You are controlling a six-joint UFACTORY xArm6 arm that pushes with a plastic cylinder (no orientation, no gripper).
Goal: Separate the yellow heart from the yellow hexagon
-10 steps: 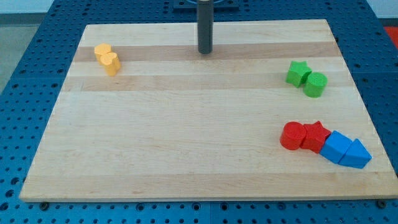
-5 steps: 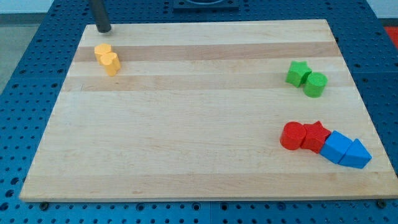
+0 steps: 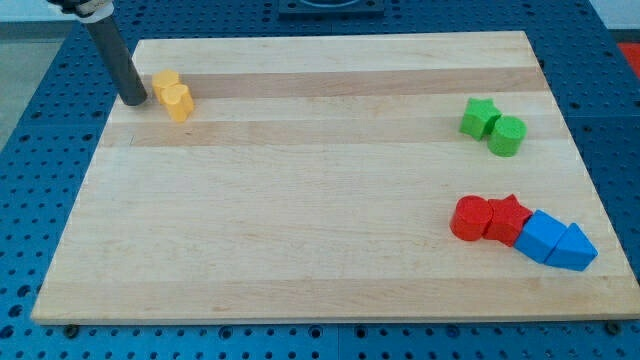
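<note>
Two yellow blocks sit touching each other near the board's upper left. The upper-left one looks like the yellow hexagon [image 3: 165,84] and the lower-right one like the yellow heart [image 3: 179,101], though the shapes are small. My tip [image 3: 133,101] rests on the board just left of the pair, a small gap from the hexagon.
A green star [image 3: 479,117] and a green cylinder [image 3: 507,135] sit at the right. A red cylinder [image 3: 468,218], red star [image 3: 508,219], blue cube [image 3: 541,236] and blue triangle [image 3: 573,249] cluster at the lower right. The wooden board [image 3: 300,220] lies on a blue pegboard.
My tip moved from the top middle of the board leftward to the top left corner, then down to just left of the yellow pair. No block has moved.
</note>
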